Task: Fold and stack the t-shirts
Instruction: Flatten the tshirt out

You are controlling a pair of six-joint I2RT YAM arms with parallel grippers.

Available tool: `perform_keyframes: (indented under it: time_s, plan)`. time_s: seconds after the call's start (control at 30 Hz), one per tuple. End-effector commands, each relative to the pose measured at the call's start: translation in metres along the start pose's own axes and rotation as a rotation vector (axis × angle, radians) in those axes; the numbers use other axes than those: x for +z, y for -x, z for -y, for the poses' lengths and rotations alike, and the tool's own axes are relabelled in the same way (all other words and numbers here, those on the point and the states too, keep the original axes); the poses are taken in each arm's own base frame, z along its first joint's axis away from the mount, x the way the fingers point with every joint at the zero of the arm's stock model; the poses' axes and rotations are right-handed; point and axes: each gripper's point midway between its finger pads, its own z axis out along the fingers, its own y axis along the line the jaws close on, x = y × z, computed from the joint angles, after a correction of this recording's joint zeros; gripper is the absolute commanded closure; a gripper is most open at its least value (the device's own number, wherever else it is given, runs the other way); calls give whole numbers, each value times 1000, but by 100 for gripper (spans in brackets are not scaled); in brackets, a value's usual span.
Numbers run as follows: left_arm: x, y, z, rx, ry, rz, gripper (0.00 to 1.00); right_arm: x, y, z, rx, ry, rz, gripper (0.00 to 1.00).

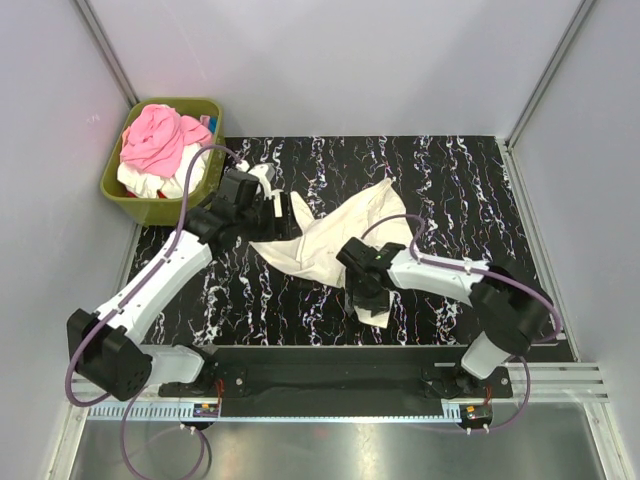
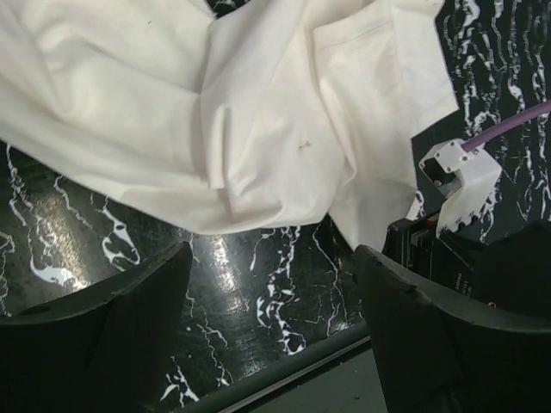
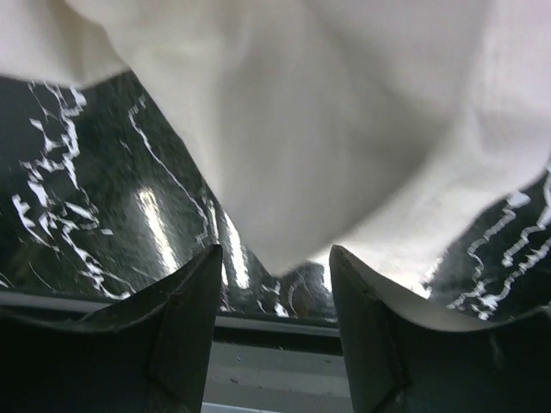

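I am working over a glossy black table [image 1: 450,180] veined with white, which is standing inside pale grey walls [image 1: 350,60]. One cream t-shirt [image 1: 330,235] is lying crumpled across the middle of the table, between my two hands. One olive-green basket [image 1: 113,190] is sitting off the table's far left corner, holding one pink t-shirt [image 1: 155,135] on top of white cloth [image 1: 140,182]; I cannot tell how many pieces that is. My left gripper [image 2: 274,267] is hanging released, jaws wide, just short of the cream shirt's edge. My right gripper [image 3: 275,258] is also standing unclenched, with a hanging fold of the shirt dipping between its fingers [image 3: 185,301], not pinched.
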Motion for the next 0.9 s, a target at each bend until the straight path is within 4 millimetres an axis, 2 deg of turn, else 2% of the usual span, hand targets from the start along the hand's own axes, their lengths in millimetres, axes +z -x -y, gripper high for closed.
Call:
perform_keyframes:
  time_s: [0.0,0.07,0.13,0.23,0.3,0.4,0.43,0.5,0.53,0.6,0.67,0.73,0.77,0.83,0.87]
  plan:
    - [0,5,-26,-51,80,52,20,6,17,-20,-19,22,25,41]
    - [2,4,-48,-93,143,53,20,15,14,-21,-25,11,0,52]
    - [7,5,-65,-121,186,54,20,15,14,-21,-28,14,-1,70]
    - [21,7,-85,-147,228,42,20,9,16,-23,-38,26,13,86]
    - [33,14,-94,-158,258,27,20,-4,23,-17,-43,-10,43,98]
    - [48,28,-103,-173,281,14,21,-33,36,-3,-30,-47,128,100]
    - [52,34,-103,-169,279,15,23,-51,43,0,-10,-25,174,100]
    - [66,43,-102,-166,272,6,25,-65,46,15,25,-39,202,100]
    - [72,44,-101,-165,263,-3,28,-78,49,19,44,-12,231,100]
    - [90,41,-105,-163,271,-37,29,-85,52,42,106,-41,232,100]
    - [100,47,-105,-155,282,-41,30,-102,57,67,185,-48,271,100]
    - [114,39,-113,-159,303,-80,31,-112,60,86,248,-50,305,100]
    - [117,40,-114,-157,307,-81,31,-127,61,94,277,-29,354,100]
    - [123,36,-120,-159,324,-93,32,-145,69,112,342,-41,421,100]
    - [125,34,-122,-161,330,-98,32,-161,72,123,372,-54,477,100]
